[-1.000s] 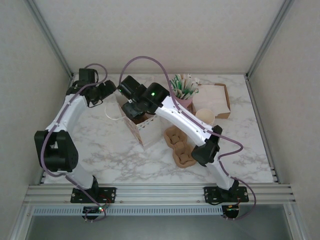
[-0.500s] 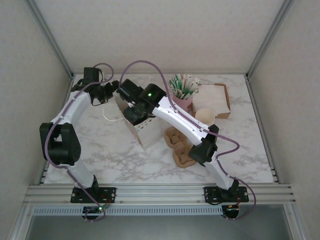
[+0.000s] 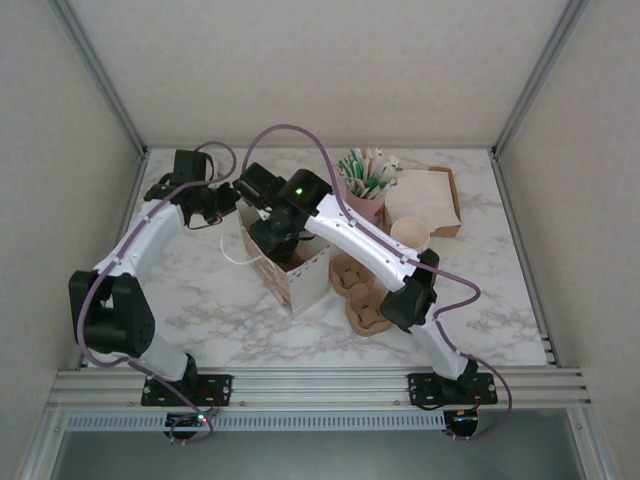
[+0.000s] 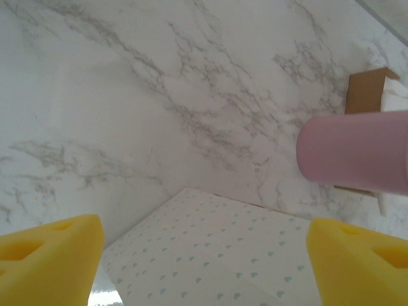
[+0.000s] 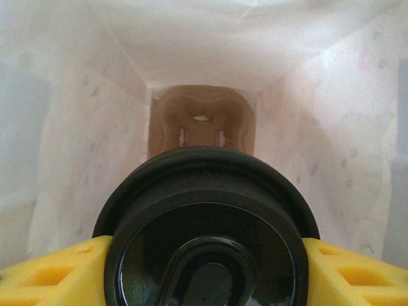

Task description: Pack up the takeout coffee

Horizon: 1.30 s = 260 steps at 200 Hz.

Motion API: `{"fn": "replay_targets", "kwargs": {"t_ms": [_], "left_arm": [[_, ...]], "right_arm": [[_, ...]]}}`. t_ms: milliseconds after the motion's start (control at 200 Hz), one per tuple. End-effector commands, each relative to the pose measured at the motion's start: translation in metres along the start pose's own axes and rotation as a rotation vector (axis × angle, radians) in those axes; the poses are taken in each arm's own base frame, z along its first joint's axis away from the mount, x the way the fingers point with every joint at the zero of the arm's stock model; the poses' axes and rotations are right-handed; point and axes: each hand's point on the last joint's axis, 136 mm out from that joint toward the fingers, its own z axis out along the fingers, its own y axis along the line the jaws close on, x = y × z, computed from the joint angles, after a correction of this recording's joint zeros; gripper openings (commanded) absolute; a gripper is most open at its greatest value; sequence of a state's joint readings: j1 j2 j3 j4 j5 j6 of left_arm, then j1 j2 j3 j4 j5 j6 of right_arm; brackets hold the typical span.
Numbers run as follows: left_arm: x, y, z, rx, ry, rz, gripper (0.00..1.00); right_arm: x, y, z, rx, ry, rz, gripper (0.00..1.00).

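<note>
The right claw (image 5: 205, 275) is clamped on the coffee cup (image 5: 204, 217), one yellow finger (image 5: 54, 274) pressed to each side of its round black lid. Claw and cup sit down inside the white paper bag (image 5: 83, 146), whose walls rise on all sides. Below the cup, on the bag's floor, lies a brown cardboard tray (image 5: 203, 121). From above, this claw (image 3: 268, 232) reaches into the open mouth of the upright bag (image 3: 305, 282).

The left claw (image 4: 204, 261) stands wide apart with nothing between its fingers, hovering just over the bag's patterned edge (image 4: 217, 252); from above it (image 3: 222, 205) is at the bag's far left corner. Beyond it on the marble table (image 4: 127, 95) are a pink cup (image 4: 357, 156) and a brown box (image 4: 366, 92). Just right of the bag, a second cardboard tray (image 3: 360, 295) lies on the table.
</note>
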<state>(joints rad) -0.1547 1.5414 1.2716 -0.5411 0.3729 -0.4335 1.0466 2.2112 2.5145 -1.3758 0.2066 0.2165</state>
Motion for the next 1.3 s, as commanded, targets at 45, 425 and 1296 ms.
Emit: {"fn": "replay_targets", "kwargs": {"t_ms": [45, 425, 1296], "left_arm": [[0.025, -0.001, -0.018, -0.01, 0.011, 0.0, 0.83], [0.025, 0.025, -0.034, -0.154, -0.045, -0.006, 0.85], [0.025, 0.072, -0.023, -0.317, -0.044, -0.124, 0.85]], "right_arm": [[0.005, 0.011, -0.031, -0.039, -0.04, -0.008, 0.63], [-0.003, 0.005, -0.011, 0.021, -0.09, -0.071, 0.62], [0.024, 0.012, 0.019, -0.001, -0.045, -0.108, 0.61]]}}
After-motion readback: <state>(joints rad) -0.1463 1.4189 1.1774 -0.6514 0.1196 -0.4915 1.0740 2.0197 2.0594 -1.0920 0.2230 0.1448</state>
